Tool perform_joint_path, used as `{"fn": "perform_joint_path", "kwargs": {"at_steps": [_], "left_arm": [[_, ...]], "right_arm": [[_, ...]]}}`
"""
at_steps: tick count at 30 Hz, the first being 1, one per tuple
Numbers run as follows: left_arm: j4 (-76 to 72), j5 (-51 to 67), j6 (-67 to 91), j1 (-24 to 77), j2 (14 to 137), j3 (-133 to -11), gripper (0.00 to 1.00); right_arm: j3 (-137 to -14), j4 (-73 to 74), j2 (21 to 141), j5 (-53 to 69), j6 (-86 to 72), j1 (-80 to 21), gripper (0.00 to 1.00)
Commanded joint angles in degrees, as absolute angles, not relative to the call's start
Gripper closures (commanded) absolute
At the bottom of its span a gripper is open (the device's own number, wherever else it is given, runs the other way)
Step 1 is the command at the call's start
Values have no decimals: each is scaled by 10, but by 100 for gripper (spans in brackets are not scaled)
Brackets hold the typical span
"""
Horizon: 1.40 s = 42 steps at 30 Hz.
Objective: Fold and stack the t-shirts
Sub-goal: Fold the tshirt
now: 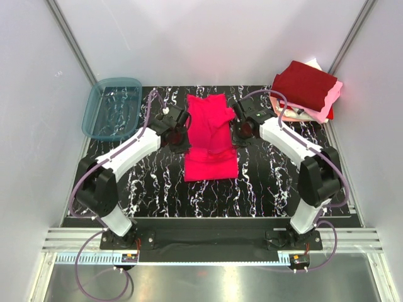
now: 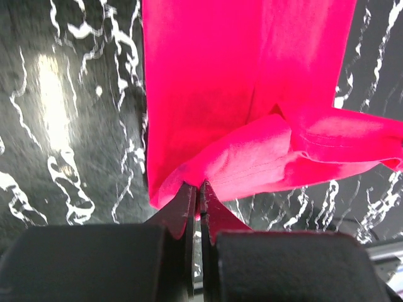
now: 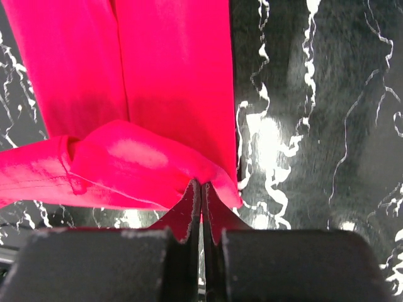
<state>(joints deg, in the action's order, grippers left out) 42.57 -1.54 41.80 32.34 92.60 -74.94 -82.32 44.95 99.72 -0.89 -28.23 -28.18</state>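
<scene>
A bright pinkish-red t-shirt (image 1: pixel 211 135) lies lengthwise in the middle of the black marbled table, folded into a narrow strip. Its near end is lifted off the table, one corner in each gripper. My left gripper (image 1: pixel 181 128) is shut on the shirt's left corner (image 2: pixel 189 173); the fingertips (image 2: pixel 189 195) pinch the cloth fold. My right gripper (image 1: pixel 237 126) is shut on the right corner (image 3: pixel 214 176), its fingertips (image 3: pixel 189 198) closed on the fabric. A stack of folded t-shirts (image 1: pixel 306 88), dark maroon on top over pale pink and white, sits at the back right.
A translucent blue-grey plastic tub (image 1: pixel 113 107) stands at the back left corner. White walls and metal posts close in the table on three sides. Both arm bases are bolted at the near edge.
</scene>
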Motion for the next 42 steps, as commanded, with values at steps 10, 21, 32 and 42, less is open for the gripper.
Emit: {"fn": "perform_joint_path", "kwargs": {"at_steps": [10,21,32,42], "left_arm": [[421,39,337,282,1029,-823,100],[434,44,312,265,1082,-888,100],[454,50,293,253,1116,-935,100],[508,87,291,213,1249,-1066,72]], "right_arm": [[-897,455,1074,19,-243,-249,100],[-954,469,1130,21,-227,-231,100],[-994,480,1164,32,-222,-229,100],[-1156,550,1295,40,-218,-192,44]]}}
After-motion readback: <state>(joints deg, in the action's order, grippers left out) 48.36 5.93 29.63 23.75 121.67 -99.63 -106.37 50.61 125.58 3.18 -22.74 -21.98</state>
